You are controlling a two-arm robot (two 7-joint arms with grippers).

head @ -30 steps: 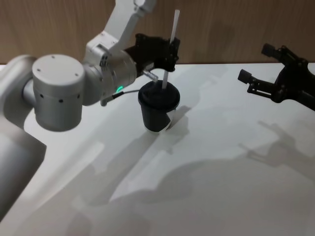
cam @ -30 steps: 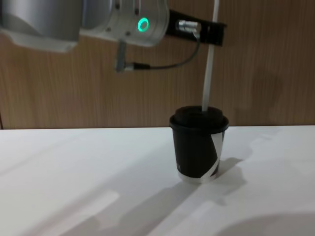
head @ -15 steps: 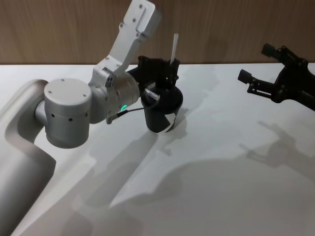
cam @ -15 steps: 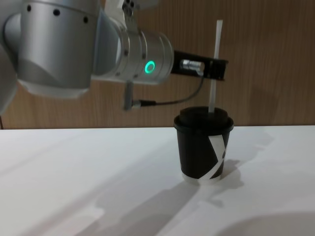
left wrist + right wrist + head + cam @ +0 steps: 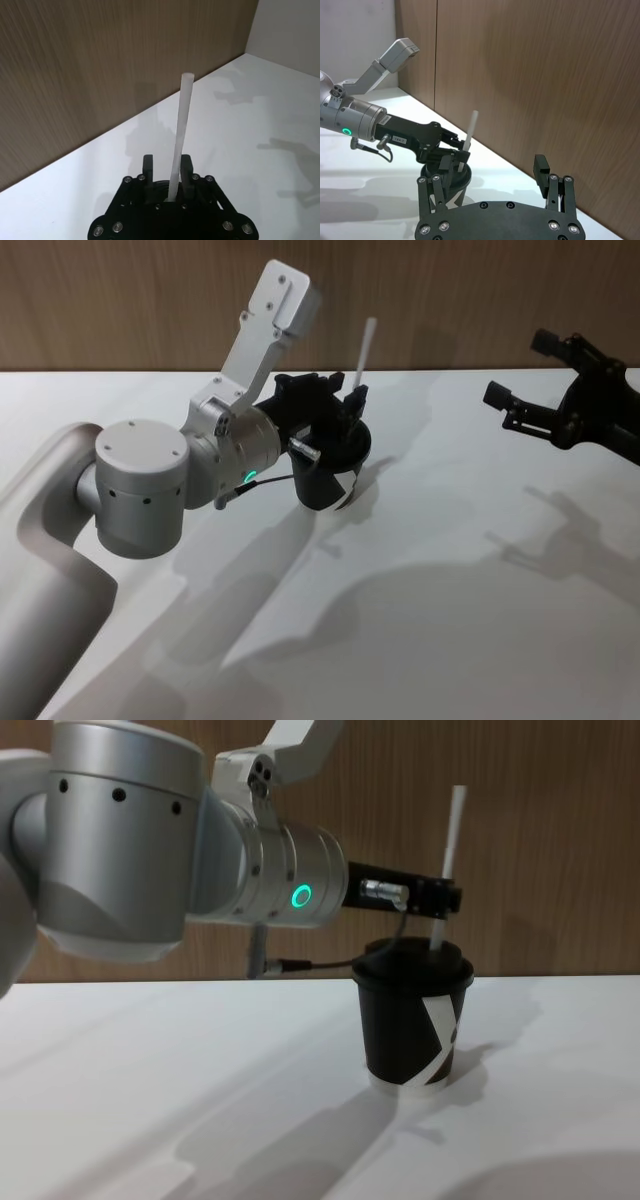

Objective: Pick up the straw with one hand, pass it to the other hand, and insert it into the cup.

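Note:
The white straw [image 5: 362,358] stands in the lid of the black cup [image 5: 322,480] and leans slightly to the right. My left gripper [image 5: 345,405] hovers just above the lid with its fingers on either side of the straw. In the left wrist view the straw [image 5: 179,135] rests against one finger [image 5: 186,172], and a gap shows to the other finger, so the jaws are slightly open. The chest view shows the straw [image 5: 450,860] rising from the striped cup [image 5: 412,1025] past the left gripper [image 5: 447,898]. My right gripper [image 5: 520,368] hangs open at the far right, well away from the cup.
The cup stands on a white table [image 5: 450,570] with a wooden wall [image 5: 130,300] behind it. My thick silver left arm [image 5: 140,485] reaches in over the table's left half, with a black cable [image 5: 320,960] hanging under its wrist.
The left gripper has come down to just above the lid, and the straw has sunk deeper into the cup. The straw now leans more to the right. The right arm has not moved.

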